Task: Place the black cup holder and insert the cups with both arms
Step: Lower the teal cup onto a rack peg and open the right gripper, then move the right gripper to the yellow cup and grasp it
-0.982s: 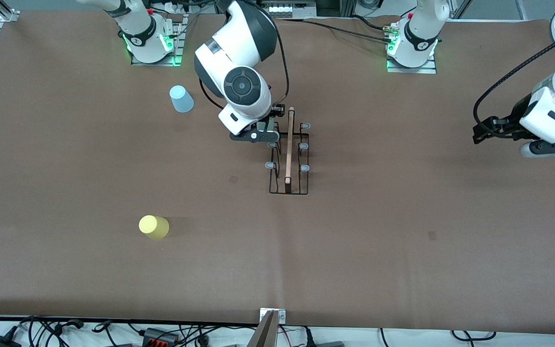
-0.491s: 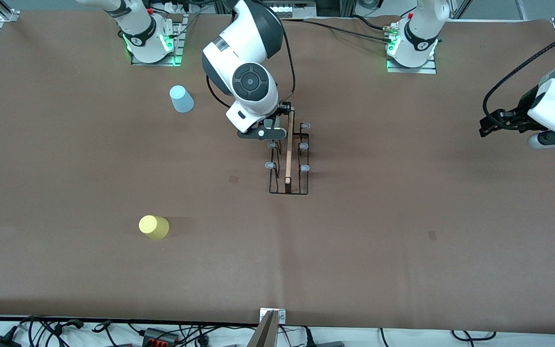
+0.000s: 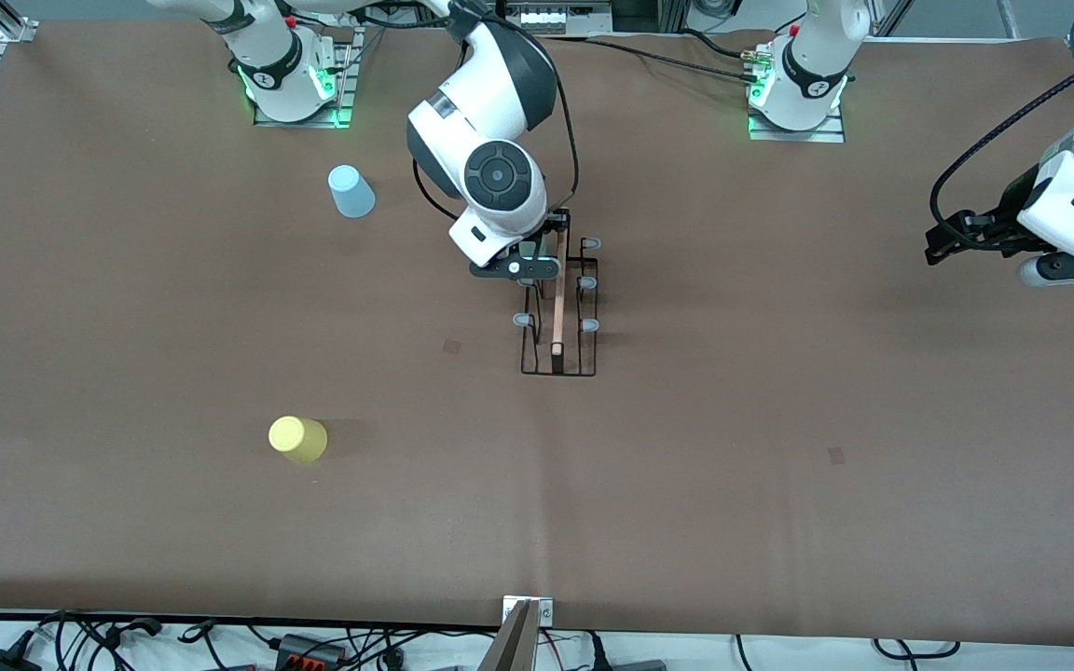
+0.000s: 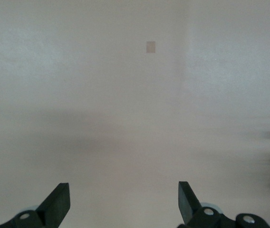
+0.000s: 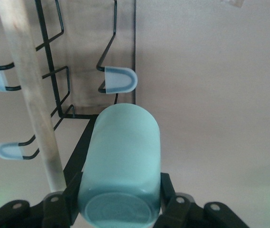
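Note:
The black cup holder (image 3: 559,321) stands mid-table, its wooden rod (image 5: 28,90) running along the top between grey-tipped prongs (image 5: 120,80). My right gripper (image 3: 523,268) hangs over the holder's end nearest the bases, beside the rod. In the right wrist view the right gripper (image 5: 118,204) is shut on the pale mint green cup (image 5: 123,152), held upside down just above a prong. A light blue cup (image 3: 351,191) and a yellow cup (image 3: 296,438) stand toward the right arm's end. My left gripper (image 3: 943,244) waits open over bare table; its fingers (image 4: 59,206) hold nothing.
The two arm bases (image 3: 290,79) (image 3: 803,93) with green lights stand along the table's edge farthest from the camera. Cables (image 3: 127,638) and a metal bracket (image 3: 528,615) lie off the edge nearest the camera. Small paper marks (image 3: 835,456) dot the brown tabletop.
My right arm has carried the mint cup sideways over the holder, close against the rod. The left arm shifted slightly, then held still.

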Robot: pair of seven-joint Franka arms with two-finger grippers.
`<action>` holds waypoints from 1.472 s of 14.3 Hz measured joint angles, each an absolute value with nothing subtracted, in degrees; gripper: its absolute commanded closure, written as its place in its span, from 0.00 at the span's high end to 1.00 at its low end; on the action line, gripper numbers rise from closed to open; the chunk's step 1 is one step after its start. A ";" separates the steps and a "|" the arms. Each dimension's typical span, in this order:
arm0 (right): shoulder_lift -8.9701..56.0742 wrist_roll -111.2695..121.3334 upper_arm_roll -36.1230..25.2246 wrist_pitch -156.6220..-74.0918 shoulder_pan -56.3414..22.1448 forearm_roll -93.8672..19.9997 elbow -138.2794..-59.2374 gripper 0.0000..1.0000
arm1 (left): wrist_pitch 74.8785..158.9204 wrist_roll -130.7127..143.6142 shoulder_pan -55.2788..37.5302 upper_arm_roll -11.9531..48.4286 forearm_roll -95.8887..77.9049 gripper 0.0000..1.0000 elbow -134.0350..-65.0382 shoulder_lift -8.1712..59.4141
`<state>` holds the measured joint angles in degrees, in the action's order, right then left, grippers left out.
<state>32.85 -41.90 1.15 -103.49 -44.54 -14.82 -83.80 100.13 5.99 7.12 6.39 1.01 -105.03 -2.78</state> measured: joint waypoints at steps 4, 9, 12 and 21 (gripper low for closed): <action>34.25 -41.90 1.15 -104.38 -44.56 -14.82 -83.80 1.00 | 100.13 5.82 7.14 6.39 1.01 1.00 -104.95 -2.78; 34.44 -45.38 0.38 -105.87 -44.30 -14.81 -80.84 1.00 | 100.13 5.64 7.10 6.43 1.01 1.00 -104.47 -2.78; 31.96 -47.12 -2.41 -103.10 -40.26 -14.35 -77.28 1.00 | 100.13 5.59 7.08 6.46 1.01 1.00 -104.42 -2.78; 40.07 -28.85 -3.94 -112.95 -15.76 -4.31 -77.58 1.00 | 100.13 5.54 7.05 6.54 1.01 1.00 -104.37 -2.78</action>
